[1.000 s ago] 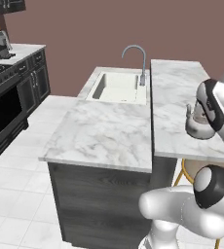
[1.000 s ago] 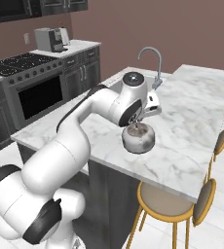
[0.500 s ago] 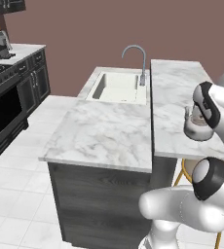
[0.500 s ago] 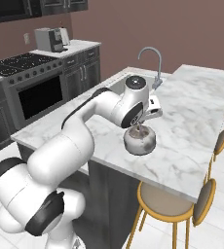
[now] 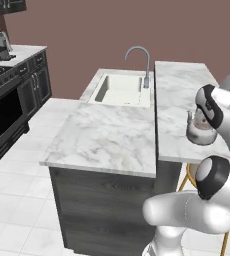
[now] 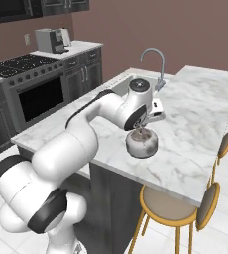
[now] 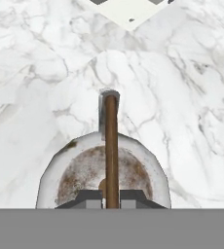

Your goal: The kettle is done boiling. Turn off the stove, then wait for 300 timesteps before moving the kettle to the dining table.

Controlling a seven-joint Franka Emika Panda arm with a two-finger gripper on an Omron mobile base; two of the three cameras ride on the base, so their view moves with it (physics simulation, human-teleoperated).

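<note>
White marble of the dining table (image 6: 200,114) lies under our gripper (image 7: 111,198), whose jaws are clamped on the brown wire handle of the kettle (image 6: 141,144), which sits near the table's front edge.

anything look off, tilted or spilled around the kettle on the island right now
Nothing stands out. The small squat silvery-white kettle sits upright on the raised white-grey marble slab, no spill visible, and the gripper is shut on its thin brown wire handle.
</note>
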